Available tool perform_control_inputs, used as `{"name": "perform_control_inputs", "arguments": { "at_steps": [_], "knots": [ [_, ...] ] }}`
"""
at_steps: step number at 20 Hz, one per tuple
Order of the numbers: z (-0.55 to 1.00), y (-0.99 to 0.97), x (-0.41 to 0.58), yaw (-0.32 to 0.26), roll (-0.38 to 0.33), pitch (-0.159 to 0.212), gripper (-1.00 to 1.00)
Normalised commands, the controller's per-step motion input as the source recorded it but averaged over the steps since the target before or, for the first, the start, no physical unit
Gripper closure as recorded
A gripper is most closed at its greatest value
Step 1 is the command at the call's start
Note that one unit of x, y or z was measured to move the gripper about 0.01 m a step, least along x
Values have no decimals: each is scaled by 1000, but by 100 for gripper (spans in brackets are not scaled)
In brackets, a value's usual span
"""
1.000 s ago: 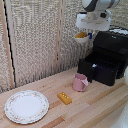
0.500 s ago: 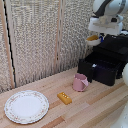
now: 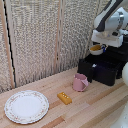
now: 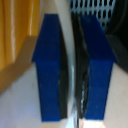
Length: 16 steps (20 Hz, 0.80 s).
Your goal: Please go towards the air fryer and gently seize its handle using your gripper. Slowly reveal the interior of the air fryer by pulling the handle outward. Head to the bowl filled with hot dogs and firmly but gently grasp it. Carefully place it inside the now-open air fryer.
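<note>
The black air fryer (image 3: 116, 62) stands at the exterior view's right, with its drawer (image 3: 98, 69) pulled out toward the left. The handle is not clear to me. My gripper (image 3: 102, 45) is shut on the rim of the small white bowl (image 3: 97, 49) and holds it in the air above the open drawer. Yellow-orange hot dogs (image 3: 95, 48) show inside the bowl. In the wrist view my blue fingertips (image 4: 47, 65) pinch the thin white bowl rim (image 4: 71, 60), with yellow-orange food (image 4: 17, 30) beside them and a dark perforated grille (image 4: 95, 12) behind.
A pink cup (image 3: 80, 82) stands just in front of the drawer. A flat yellow block with dots (image 3: 64, 97) lies on the wooden table. A large patterned plate (image 3: 26, 106) sits at the exterior view's left. A slatted wall runs behind.
My gripper has carried the bowl to the exterior view's right and lower, from beside the fryer's top to above the open drawer.
</note>
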Motion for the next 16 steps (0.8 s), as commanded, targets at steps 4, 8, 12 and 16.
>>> {"name": "perform_control_inputs", "arguments": {
  "at_steps": [4, 8, 12, 16],
  "knots": [
    [-369, -478, -68, -8, 0, 123, 100],
    [-458, -158, -11, 0, -46, 115, 100],
    [-510, 5, 129, -54, -83, 20, 100],
    [-299, -47, 234, -48, -24, -9, 100]
  ]
}}
